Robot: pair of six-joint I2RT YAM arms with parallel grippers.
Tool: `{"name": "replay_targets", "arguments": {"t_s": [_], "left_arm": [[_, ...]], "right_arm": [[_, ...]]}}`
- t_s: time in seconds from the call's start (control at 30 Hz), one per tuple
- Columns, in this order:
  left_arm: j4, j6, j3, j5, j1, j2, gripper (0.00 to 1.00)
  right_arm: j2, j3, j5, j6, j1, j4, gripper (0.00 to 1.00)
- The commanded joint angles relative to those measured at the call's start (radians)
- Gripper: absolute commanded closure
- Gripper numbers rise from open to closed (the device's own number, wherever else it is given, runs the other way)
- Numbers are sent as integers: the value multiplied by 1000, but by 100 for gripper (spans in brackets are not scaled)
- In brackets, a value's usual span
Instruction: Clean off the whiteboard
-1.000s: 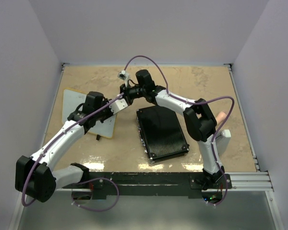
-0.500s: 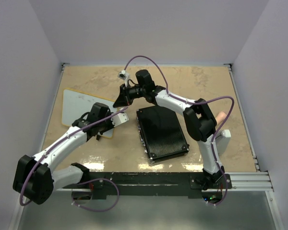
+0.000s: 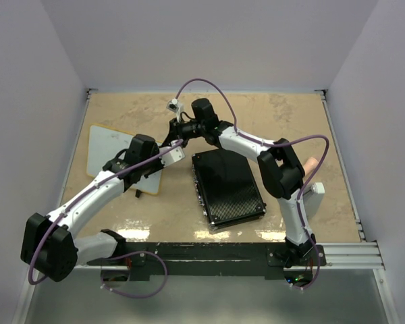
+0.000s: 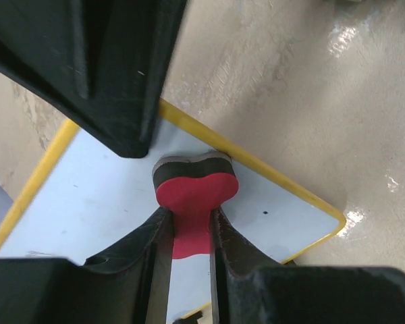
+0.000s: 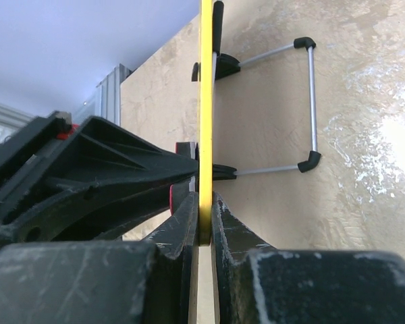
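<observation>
glossy whiteboard (image 4: 88, 202), matt red foam eraser (image 4: 196, 192)

right gripper (image 5: 204, 202) clamped on the whiteboard (image 5: 206, 101) edge, board edge-on and face up, with wire stand (image 5: 311, 101) behind it on the table (image 5: 270, 223)

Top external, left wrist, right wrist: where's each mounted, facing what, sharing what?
Top external: fixed above and behind, facing down at the table; left arm, right arm show.
Left wrist: on the left gripper, facing the whiteboard; its fingers pinch a red eraser.
Right wrist: sights along the whiteboard's yellow edge, clamped by the right gripper.
Shared: whiteboard.
</observation>
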Motion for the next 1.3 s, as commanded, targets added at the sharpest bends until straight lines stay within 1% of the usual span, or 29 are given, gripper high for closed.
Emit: {"name": "replay_targets", "arguments": {"t_s": [0.0, 0.13, 0.27, 0.4, 0.5, 0.53, 0.57, 0.63, 0.7, 0.8, 0.93, 1.03, 1.17, 1.27], "left_arm": [[52, -21, -137, -45, -18, 8, 100], [23, -39, -181, -50, -55, -1, 100], [-14, -33, -155, -64, -56, -3, 100], [-34, 0, -135, -56, -56, -39, 100], [-58, -18, -50, -30, -41, -23, 100], [-78, -24, 11, -22, -38, -15, 100], [-80, -29, 36, -18, -38, -7, 100], [-63, -24, 78, -22, -36, 0, 100], [-46, -9, 83, -34, -35, 7, 100], [-34, -7, 52, -32, -32, 20, 100], [43, 0, -86, -45, -32, 23, 100], [49, -12, -153, -36, -32, 25, 100], [43, -23, -206, -7, -36, 0, 100], [32, -29, -194, -4, -38, -1, 100]], "right_arm": [[10, -11, -65, -7, 38, 6, 100], [16, -6, -65, -2, 36, 9, 100], [20, -5, -65, 7, 38, 20, 100], [22, 3, -64, 10, 36, 20, 100], [22, 3, -59, 6, 36, 17, 100], [22, 2, -59, 4, 36, 17, 100], [24, 3, -59, 4, 38, 17, 100], [22, -3, -59, 4, 36, 18, 100], [19, -11, -61, 4, 38, 21, 100], [16, -12, -65, 4, 36, 24, 100], [17, -12, -68, 9, 38, 29, 100], [17, -12, -72, 9, 36, 29, 100], [16, -17, -76, 9, 38, 29, 100], [11, -20, -75, 7, 38, 32, 100]]}}
